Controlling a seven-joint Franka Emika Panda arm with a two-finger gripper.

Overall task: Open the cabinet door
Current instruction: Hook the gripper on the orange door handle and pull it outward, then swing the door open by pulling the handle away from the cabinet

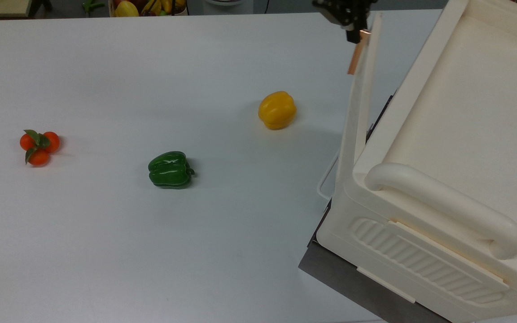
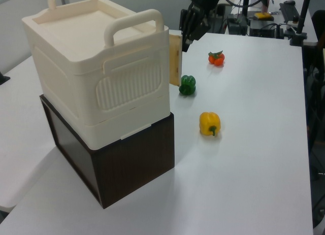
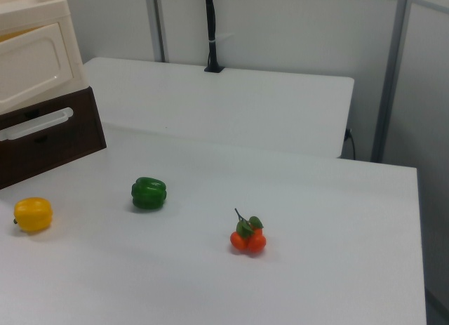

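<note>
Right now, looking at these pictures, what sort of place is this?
Probably a robotics lab or test room, not a kitchen: a robot claw at a cream cabinet door, toy-like peppers on a bare white table, and equipment stands with cables behind it.
</note>
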